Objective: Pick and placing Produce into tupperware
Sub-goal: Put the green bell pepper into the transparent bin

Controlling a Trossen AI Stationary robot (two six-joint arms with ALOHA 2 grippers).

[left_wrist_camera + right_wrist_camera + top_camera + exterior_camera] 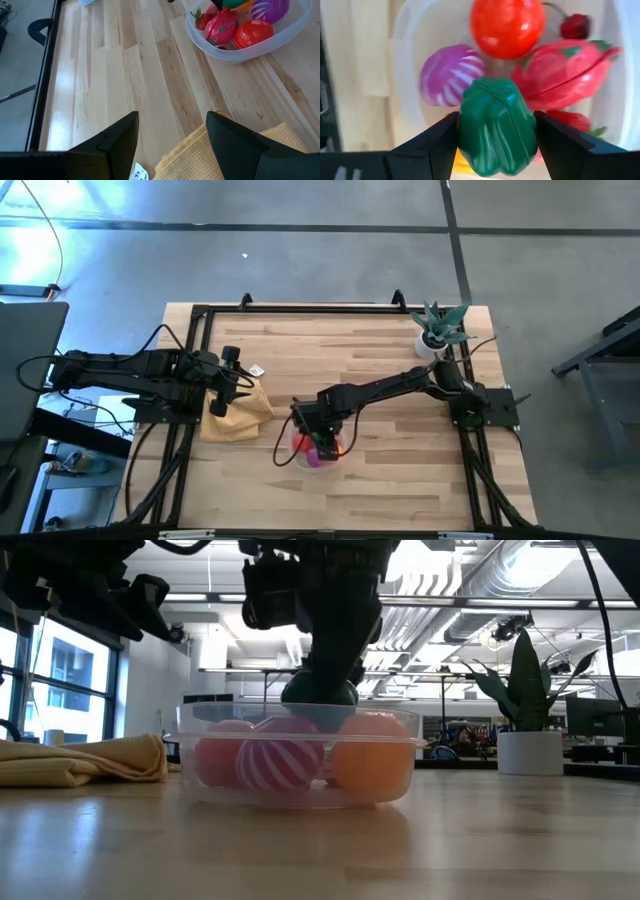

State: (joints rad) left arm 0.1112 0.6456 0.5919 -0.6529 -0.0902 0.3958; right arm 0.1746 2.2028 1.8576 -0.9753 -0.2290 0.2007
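The clear tupperware (297, 454) stands on the table's near middle. In it lie a red tomato (506, 22), a purple striped onion (451, 74), a pink-red piece (565, 70) and other small produce. My right gripper (496, 120) hangs right over it, shut on a green toy pepper (495, 130). In the low view the pepper (320, 692) sits at the level of the container's rim (300, 712). My left gripper (172, 131) is open and hovers over the mustard-yellow cloth (240, 418), left of the container. My right gripper pinches the green pepper by its two opposite sides (466, 125), one finger on each. The fingers come from above, pointing down into the container. The pepper is at the rim's height above the other produce; whether it rests on them I cannot tell.
A spiky green plant in a white pot (440, 332) stands at the far right corner. The yellow cloth (225, 160) lies crumpled on the left. A small white tag (257, 370) lies beside the cloth. A black frame (200, 310) runs round the table. Bare wood lies between cloth and container.
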